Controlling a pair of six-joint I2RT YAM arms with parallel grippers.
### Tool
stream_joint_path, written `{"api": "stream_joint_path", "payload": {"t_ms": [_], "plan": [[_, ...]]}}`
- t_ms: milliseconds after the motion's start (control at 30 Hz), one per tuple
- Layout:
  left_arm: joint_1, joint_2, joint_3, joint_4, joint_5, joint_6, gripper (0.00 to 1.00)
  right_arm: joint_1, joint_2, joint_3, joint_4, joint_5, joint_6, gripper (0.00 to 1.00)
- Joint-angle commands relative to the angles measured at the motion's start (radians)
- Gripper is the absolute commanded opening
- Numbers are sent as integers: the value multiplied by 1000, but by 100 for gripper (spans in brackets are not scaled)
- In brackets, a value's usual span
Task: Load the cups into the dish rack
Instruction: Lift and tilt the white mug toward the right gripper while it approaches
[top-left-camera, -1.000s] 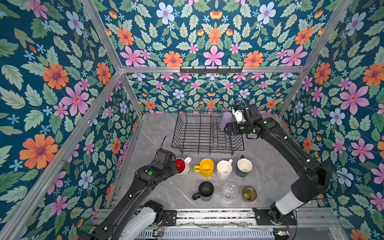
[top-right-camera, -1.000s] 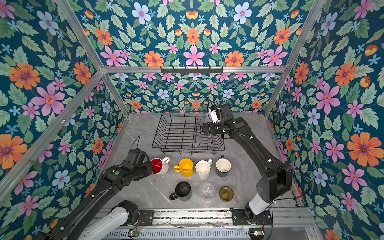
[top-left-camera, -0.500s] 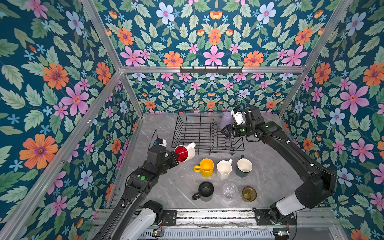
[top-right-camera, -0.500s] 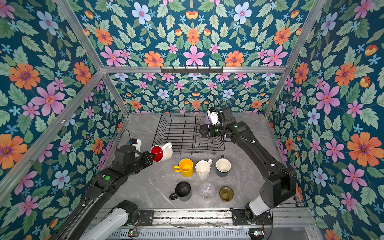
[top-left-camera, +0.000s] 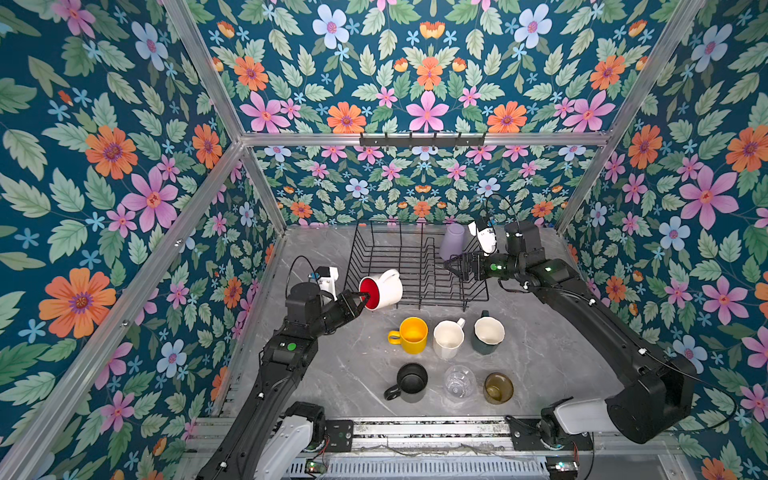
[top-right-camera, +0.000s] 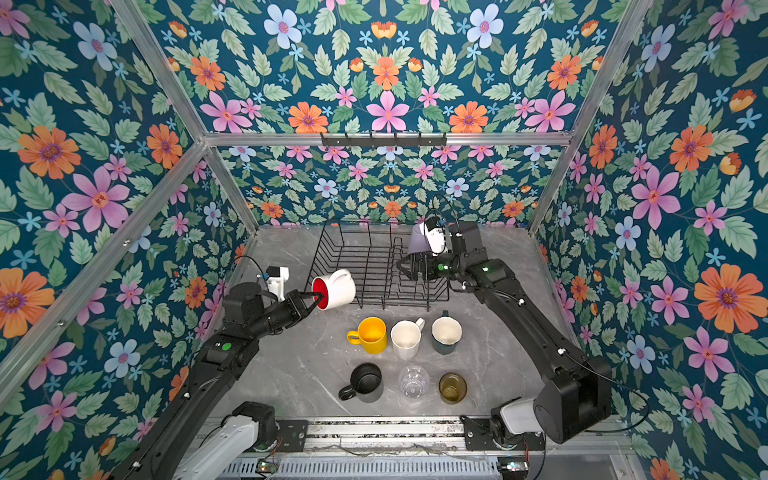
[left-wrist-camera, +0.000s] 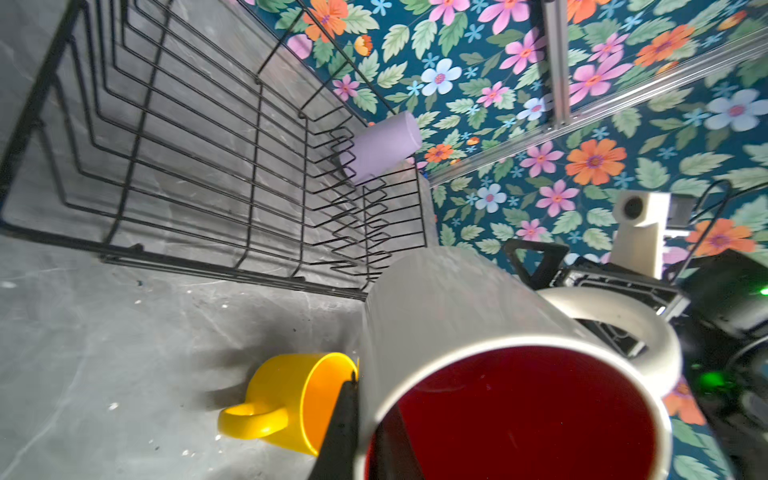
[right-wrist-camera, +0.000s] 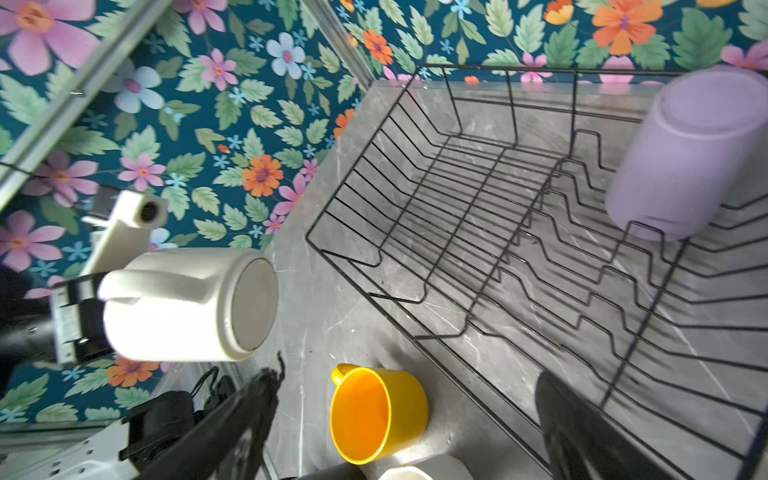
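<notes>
Eight cups are counted in both top views. One of them, the white mug (top-left-camera: 384, 289) with the red inside, is clamped at its rim by the left end effector (top-left-camera: 362, 300). In the left wrist view one finger (left-wrist-camera: 343, 428) is seen outside the wall and the other inside the red hollow. This mug is held in the air and is turned on its side, with the mouth toward the left arm and the handle upward. It is kept just beside the near left corner of the dish rack (top-left-camera: 399, 253). In the right wrist view it is seen outside the wires, not touching them.

The lilac tumbler (top-left-camera: 453, 247) is found inside the rack, at the far right corner, mouth down and tilted on the dividers. The right end effector (top-left-camera: 453, 266) is held over the right side of the rack, just in front of the tumbler. Its jaws are spread wide apart and nothing is gripped by it.

Six cups are seen on the grey surface (top-left-camera: 353, 374) in front of the rack, all upright. In the row closer to the rack, the yellow mug (top-left-camera: 409, 334), the cream mug (top-left-camera: 448, 340) and the dark green mug (top-left-camera: 488, 336) are lined up from left to right. In the nearer row, the black mug (top-left-camera: 411, 377), the clear glass (top-left-camera: 459, 381) and the amber glass (top-left-camera: 498, 387) are set in the same direction, each apart from its neighbour.
</notes>
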Motion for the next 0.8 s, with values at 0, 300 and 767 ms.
{"api": "stream_joint_path", "payload": {"t_ms": [0, 300, 767], "plan": [[7, 23, -20, 335, 207, -130, 0, 0, -28, -38, 169, -124, 22, 97], [8, 114, -135, 784, 355, -406, 0, 1, -68, -178, 549, -367, 127, 97], [9, 103, -167, 797, 365, -435, 0, 124, -22, -152, 675, -410, 58, 98]]}}
